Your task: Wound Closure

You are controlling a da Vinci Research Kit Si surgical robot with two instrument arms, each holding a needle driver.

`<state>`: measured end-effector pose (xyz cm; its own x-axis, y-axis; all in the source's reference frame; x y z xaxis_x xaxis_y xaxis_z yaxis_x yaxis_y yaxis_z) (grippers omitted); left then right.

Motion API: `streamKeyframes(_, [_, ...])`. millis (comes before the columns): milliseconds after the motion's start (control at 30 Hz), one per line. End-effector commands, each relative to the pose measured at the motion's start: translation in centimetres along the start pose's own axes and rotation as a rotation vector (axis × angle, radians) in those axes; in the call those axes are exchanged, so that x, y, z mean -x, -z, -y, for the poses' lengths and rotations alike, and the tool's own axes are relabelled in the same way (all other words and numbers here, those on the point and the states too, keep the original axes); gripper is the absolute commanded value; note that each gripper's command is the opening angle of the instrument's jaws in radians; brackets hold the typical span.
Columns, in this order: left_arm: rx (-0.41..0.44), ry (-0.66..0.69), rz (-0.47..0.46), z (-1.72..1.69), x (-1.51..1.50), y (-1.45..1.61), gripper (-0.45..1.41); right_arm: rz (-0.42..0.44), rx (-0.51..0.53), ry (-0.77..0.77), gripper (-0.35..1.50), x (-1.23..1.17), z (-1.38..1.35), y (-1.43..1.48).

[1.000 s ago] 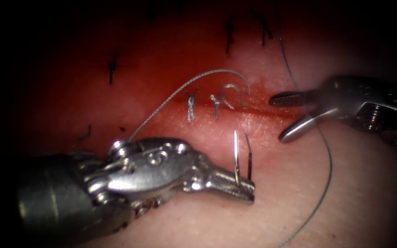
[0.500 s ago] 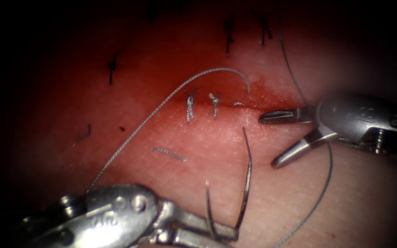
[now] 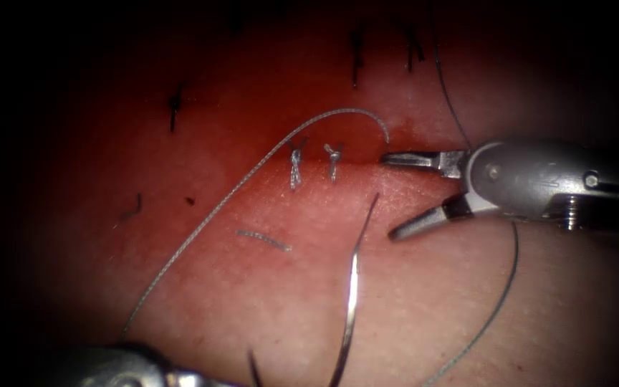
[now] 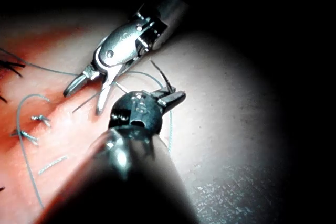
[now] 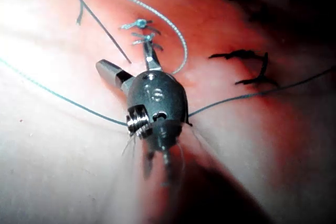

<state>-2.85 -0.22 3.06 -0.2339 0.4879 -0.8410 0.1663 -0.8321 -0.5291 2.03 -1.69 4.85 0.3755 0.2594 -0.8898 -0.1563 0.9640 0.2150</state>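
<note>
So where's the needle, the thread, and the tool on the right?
needle (image 3: 353, 283), endoscope view, middle of its curved body
thread (image 3: 238, 188), endoscope view, the long pale strand
right tool (image 3: 524, 179), endoscope view, its metal wrist

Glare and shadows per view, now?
Endoscope view: edges dark, glint along the curved steel needle, free of the pink tissue. Left wrist view: glare on the open, empty right tool; left tool gripping the needle, its shaft shadowed. Right wrist view: tissue strongly lit.

Two tied stitches (image 3: 295, 163), one needle (image 3: 352, 287), one loose thread scrap (image 3: 263, 240), two tools (image 3: 531, 179)
</note>
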Motion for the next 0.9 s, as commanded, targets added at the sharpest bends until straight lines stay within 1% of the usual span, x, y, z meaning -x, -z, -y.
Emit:
streamKeyframes(33, [-0.008,0.000,0.003,0.06,0.01,-0.04,-0.45,-0.007,-0.015,-0.014,1.13,0.05,0.02,-0.13])
streamKeyframes(67, [-0.011,0.002,0.001,0.06,0.01,-0.04,-0.45,-0.010,-0.031,-0.024,1.06,0.06,0.03,-0.14])
streamKeyframes(100, [-0.011,0.002,0.001,0.06,0.01,-0.04,-0.45,-0.010,-0.031,-0.024,1.06,0.06,0.03,-0.14])
streamKeyframes(133, [-0.017,-0.001,0.001,0.06,0.00,-0.02,-0.45,-0.009,-0.066,-0.046,0.81,0.09,0.07,-0.17])
streamKeyframes(200, [-0.023,0.003,0.000,0.05,-0.01,-0.01,-0.45,0.013,-0.077,-0.057,0.72,0.13,0.09,-0.21])
streamKeyframes(300, [-0.029,0.001,-0.004,0.02,-0.04,0.02,-0.45,0.050,-0.083,-0.126,0.69,0.25,0.12,-0.27])
streamKeyframes(367, [-0.033,-0.001,-0.004,-0.01,-0.07,0.04,-0.45,0.067,-0.056,-0.255,0.76,0.34,0.11,-0.30])
streamKeyframes(400, [-0.036,-0.005,-0.008,-0.06,-0.11,0.07,-0.45,0.081,-0.020,-0.327,0.82,0.42,0.08,-0.32])
streamKeyframes(467, [-0.035,-0.010,-0.008,-0.08,-0.13,0.09,-0.45,0.091,-0.015,-0.325,0.82,0.44,0.07,-0.32])
streamKeyframes(500, [-0.036,-0.013,-0.009,-0.14,-0.17,0.13,-0.45,0.131,-0.017,-0.336,0.71,0.49,0.06,-0.31])
streamKeyframes(533, [-0.036,-0.018,-0.009,-0.16,-0.19,0.14,-0.45,0.154,-0.021,-0.345,0.69,0.51,0.07,-0.31])
streamKeyframes(633, [-0.039,-0.025,-0.012,-0.21,-0.25,0.21,-0.45,0.213,-0.030,-0.387,0.69,0.56,0.10,-0.32])
streamKeyframes(700, [-0.042,-0.022,-0.014,-0.22,-0.27,0.23,-0.45,0.238,-0.031,-0.417,0.69,0.58,0.13,-0.32])
streamKeyframes(733, [-0.048,-0.027,-0.010,-0.22,-0.28,0.25,-0.45,0.250,-0.030,-0.431,0.66,0.59,0.15,-0.32])
streamKeyframes(767, [-0.052,-0.026,-0.009,-0.22,-0.28,0.25,-0.45,0.256,-0.034,-0.435,0.59,0.60,0.16,-0.31])
streamKeyframes(833, [-0.061,-0.029,-0.004,-0.21,-0.27,0.27,-0.45,0.286,-0.038,-0.460,0.39,0.61,0.17,-0.27])
streamKeyframes(867, [-0.061,-0.029,-0.004,-0.21,-0.27,0.27,-0.45,0.286,-0.038,-0.460,0.39,0.61,0.17,-0.27])
streamKeyframes(900, [-0.079,-0.034,0.005,-0.18,-0.25,0.31,-0.45,0.315,-0.049,-0.485,-0.35,0.62,0.18,-0.19])
